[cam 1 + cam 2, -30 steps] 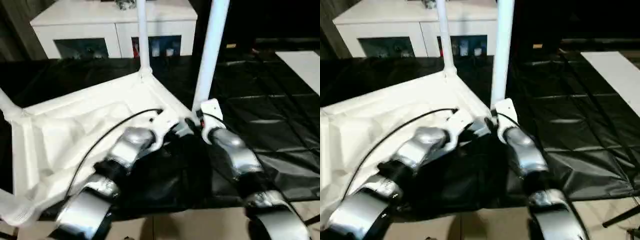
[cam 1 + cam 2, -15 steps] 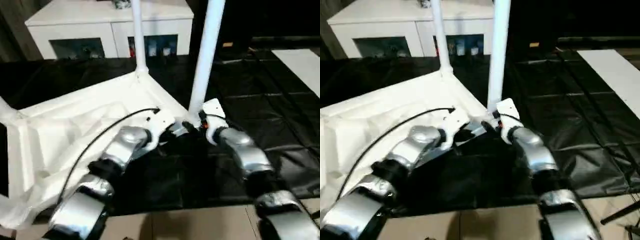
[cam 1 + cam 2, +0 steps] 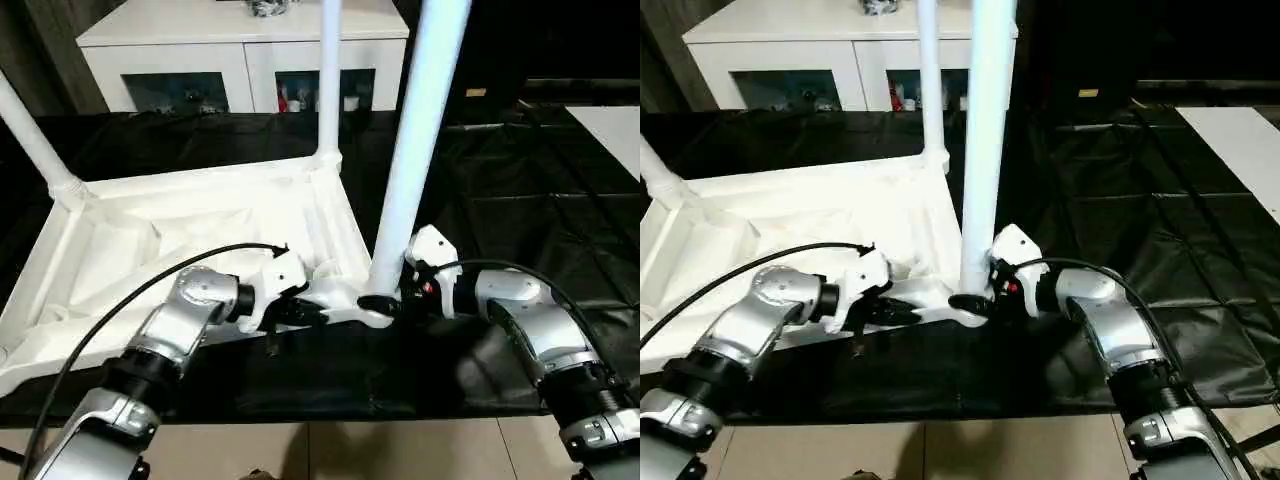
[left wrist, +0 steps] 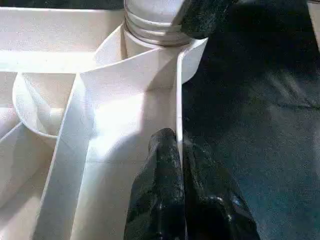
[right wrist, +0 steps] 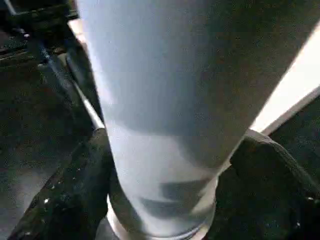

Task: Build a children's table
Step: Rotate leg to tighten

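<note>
Black-covered bench [image 3: 520,200]: right hand [image 3: 385,300] grips the leg [image 3: 415,150] at the top's [image 3: 180,230] five-o'clock socket; left hand [image 3: 300,312] pinches its rim; next, seat it fully.

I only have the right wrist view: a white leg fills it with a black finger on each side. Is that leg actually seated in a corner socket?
Observer: Yes. The near leg stands upright in the near corner socket of the upturned table top, the right gripper clasping its base.
Operator: What's the left arm doing?
Observer: The left gripper is pinched on the table top's edge wall beside that socket.
Operator: Other legs?
Observer: A far leg and a left leg stand in their corners too.
</note>
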Motion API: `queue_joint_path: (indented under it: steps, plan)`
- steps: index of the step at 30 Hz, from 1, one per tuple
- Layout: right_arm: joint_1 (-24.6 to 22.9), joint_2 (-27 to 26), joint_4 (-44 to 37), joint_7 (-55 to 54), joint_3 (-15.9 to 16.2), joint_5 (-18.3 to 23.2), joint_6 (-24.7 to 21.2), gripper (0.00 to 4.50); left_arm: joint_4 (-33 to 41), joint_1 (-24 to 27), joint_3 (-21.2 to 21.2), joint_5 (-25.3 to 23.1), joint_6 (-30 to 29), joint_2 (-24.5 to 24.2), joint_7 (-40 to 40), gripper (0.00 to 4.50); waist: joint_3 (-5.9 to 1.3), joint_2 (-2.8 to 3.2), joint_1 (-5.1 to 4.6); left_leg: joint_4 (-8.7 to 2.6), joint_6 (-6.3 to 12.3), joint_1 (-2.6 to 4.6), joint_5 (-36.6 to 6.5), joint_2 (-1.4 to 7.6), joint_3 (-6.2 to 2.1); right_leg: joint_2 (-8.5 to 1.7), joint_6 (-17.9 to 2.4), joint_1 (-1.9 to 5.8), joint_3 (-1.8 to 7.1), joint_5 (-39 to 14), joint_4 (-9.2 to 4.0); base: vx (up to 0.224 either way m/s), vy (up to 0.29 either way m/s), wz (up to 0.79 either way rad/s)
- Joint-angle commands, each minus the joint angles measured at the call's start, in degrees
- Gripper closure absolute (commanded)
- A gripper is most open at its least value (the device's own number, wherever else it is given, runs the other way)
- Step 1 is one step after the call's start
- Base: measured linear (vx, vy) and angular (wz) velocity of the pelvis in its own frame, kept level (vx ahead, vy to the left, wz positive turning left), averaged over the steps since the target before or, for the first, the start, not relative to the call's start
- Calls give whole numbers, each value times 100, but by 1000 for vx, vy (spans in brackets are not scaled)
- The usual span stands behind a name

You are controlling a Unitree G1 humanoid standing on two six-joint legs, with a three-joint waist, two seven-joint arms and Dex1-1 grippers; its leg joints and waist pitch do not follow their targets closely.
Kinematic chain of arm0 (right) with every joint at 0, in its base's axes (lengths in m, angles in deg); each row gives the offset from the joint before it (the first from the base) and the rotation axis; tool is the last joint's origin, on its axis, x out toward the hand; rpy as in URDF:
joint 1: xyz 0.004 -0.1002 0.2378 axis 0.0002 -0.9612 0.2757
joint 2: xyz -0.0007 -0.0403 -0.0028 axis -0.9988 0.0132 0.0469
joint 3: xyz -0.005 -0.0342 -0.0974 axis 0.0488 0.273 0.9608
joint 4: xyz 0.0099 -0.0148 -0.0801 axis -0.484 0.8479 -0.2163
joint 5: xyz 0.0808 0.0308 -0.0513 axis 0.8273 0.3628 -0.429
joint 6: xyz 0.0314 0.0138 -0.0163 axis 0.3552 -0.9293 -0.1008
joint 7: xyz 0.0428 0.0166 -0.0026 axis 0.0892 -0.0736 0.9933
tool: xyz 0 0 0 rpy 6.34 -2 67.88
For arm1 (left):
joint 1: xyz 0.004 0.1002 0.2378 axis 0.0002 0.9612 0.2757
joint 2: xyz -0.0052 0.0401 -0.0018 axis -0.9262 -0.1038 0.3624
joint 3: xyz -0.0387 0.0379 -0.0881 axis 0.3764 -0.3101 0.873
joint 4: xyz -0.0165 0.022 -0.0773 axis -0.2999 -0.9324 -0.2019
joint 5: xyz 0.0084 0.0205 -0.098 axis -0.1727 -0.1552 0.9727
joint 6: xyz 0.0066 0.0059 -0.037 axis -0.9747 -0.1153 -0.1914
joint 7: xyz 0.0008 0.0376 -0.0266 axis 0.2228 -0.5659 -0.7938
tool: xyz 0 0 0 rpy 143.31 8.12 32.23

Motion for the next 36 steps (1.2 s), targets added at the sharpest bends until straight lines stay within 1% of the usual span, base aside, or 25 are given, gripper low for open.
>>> queue_joint_path:
  steps: [1, 3, 4, 6, 10, 12, 15, 17, 19, 21, 24, 25, 28, 29, 32, 33, 34, 35, 36]
  plan:
    - [-36, 183, -198, 228, 82, 28, 8, 79, 177, 79, 6, 265, 28, 6, -293, 450, -373, -108, -21, -395, 475, 126, -720, 435, -191, -479, -1446, 216, 301, -481, -358, 0, 0, 0]
    - [-62, 235, -220, 348, 137, 15, 19, 79, 188, 86, 20, 269, 17, -9, -306, 450, -370, -123, -7, -390, 503, 122, -687, 432, -190, -476, -1429, 217, 298, -474, -356, 0, 0, 0]
    - [-93, 312, -249, 505, 210, -26, 52, 79, 210, 89, 37, 280, -7, -32, -321, 450, -375, -119, 2, -387, 513, 122, -662, 435, -193, -482, -1420, 222, 301, -455, -350, 0, 0, 0]
    - [-97, 354, -250, 558, 229, -58, 74, 79, 240, 94, 39, 296, -34, -50, -333, 450, -371, -122, -3, -383, 527, 113, -672, 427, -191, -480, -1420, 224, 297, -482, -355, 0, 0, 0]
    - [-93, 387, -234, 576, 234, -75, 96, 79, 272, 103, 38, 304, -57, -64, -342, 450, -370, -124, -10, -382, 511, 115, -718, 423, -194, -477, -1394, 219, 296, -633, -374, 0, 0, 0]
    - [-89, 433, -221, 602, 233, -87, 116, 79, 279, 105, 38, 300, -59, -68, -331, 450, -375, -124, -8, -381, 504, 123, -703, 427, -194, -469, -1400, 215, 297, -600, -367, 0, 0, 0]
    - [-94, 463, -230, 621, 224, -81, 115, 79, 303, 113, 37, 305, -75, -75, -334, 450, -384, -125, -5, -369, 555, 116, -595, 423, -192, -466, -1437, 220, 293, -407, -344, 0, 0, 0]
    - [-74, 448, -196, 584, 187, -81, 113, 79, 304, 107, 42, 293, -72, -73, -327, 450, -381, -131, -6, -364, 576, 105, -612, 415, -192, -473, -1431, 229, 291, -451, -351, 0, 0, 0]
    - [-65, 435, -187, 572, 172, -64, 101, 79, 304, 104, 43, 291, -70, -72, -321, 450, -384, -124, -4, -364, 568, 111, -616, 420, -193, -471, -1422, 226, 289, -500, -354, 0, 0, 0]
    - [-65, 435, -187, 572, 172, -64, 101, 102, 304, 104, 43, 291, -70, -72, -321, 450, -388, -129, -5, -362, 577, 116, -588, 420, -192, -463, -1427, 222, 289, -449, -345, 0, 0, 0]
    - [-61, 420, -187, 576, 168, -36, 79, 137, 312, 104, 41, 295, -78, -75, -320, 450, -388, -128, -6, -358, 600, 105, -552, 418, -195, -466, -1440, 229, 286, -403, -339, 0, 0, 0]
    - [-59, 410, -168, 584, 170, -21, 76, 148, 328, 112, 34, 297, -100, -84, -335, 450, -390, -138, -4, -354, 601, 105, -557, 412, -191, -465, -1435, 232, 286, -415, -340, 0, 0, 0]
    - [-59, 401, -155, 584, 169, -7, 72, 160, 343, 123, 30, 299, -119, -92, -349, 450, -394, -132, 0, -349, 617, 105, -518, 414, -192, -468, -1442, 233, 286, -382, -333, 0, 0, 0]
    - [-60, 398, -155, 585, 169, -2, 68, 175, 342, 124, 30, 300, -121, -92, -349, 450, -395, -133, 0, -346, 627, 103, -504, 413, -191, -464, -1443, 232, 285, -367, -332, 0, 0, 0]
    - [-73, 363, -161, 545, 165, 4, 53, 180, 346, 129, 27, 301, -133, -91, -353, 450, -398, -130, 1, -342, 641, 103, -482, 414, -192, -465, -1454, 232, 282, -337, -326, 0, 0, 0]
    - [-56, 241, -110, 289, 118, -33, 28, 181, 307, 115, 53, 284, -181, -29, -224, 450, -399, -131, -1, -343, 642, 102, -466, 415, -194, -463, -1454, 233, 283, -327, -323, 0, 0, 0]
    - [-10, 78, 14, -91, 49, -105, 16, 182, 209, 71, 97, 249, -218, 69, -16, 450, -395, -140, -17, -342, 642, 95, -464, 412, -187, -469, -1474, 218, 288, -330, -323, 0, 0, 0]
    - [24, -35, 104, -357, 0, -157, 9, 182, 138, 39, 129, 224, -241, 138, 132, 450, -390, -138, -35, -351, 575, 92, -485, 402, -195, -465, -1463, 218, 284, -403, -331, 0, 0, 0]
    - [69, -150, 220, -648, -49, -218, 0, 183, 18, -16, 161, 176, -219, 217, 319, 450, -387, -142, -52, -357, 546, 95, -542, 396, -199, -461, -1463, 222, 279, -467, -340, 0, 0, 0]
